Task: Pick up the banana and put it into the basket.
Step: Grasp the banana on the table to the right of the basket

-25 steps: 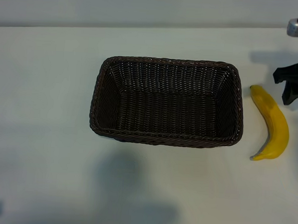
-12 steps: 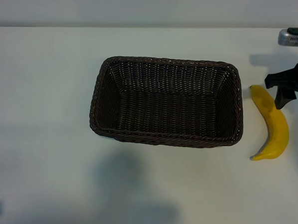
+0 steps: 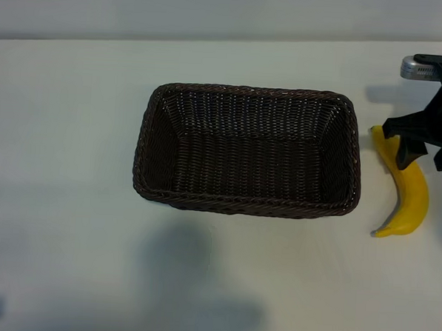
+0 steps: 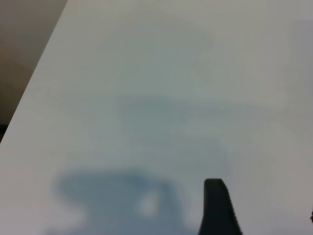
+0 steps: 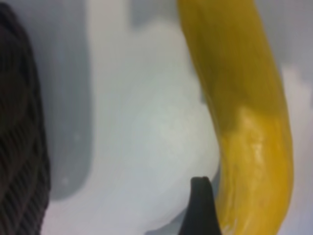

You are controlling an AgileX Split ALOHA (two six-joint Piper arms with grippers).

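Note:
The yellow banana (image 3: 412,196) lies on the white table just right of the dark brown wicker basket (image 3: 142,150), which holds nothing. My right gripper (image 3: 423,155) hangs over the banana's upper half, open, with a black finger on each side of the fruit. In the right wrist view the banana (image 5: 244,103) fills the frame beside one dark fingertip (image 5: 200,208), and the basket's wall (image 5: 22,147) shows at the edge. The left gripper is out of the exterior view. Its wrist view shows one dark fingertip (image 4: 216,205) over bare table, with nothing held.
The white table (image 3: 62,224) runs all round the basket, and a grey wall stands behind its far edge. A shadow falls on the table in front of the basket. The right arm's wrist (image 3: 426,69) shows at the upper right.
My right gripper has come in from the right edge, moving left and over the banana's upper end. Banana, basket and left arm have not moved.

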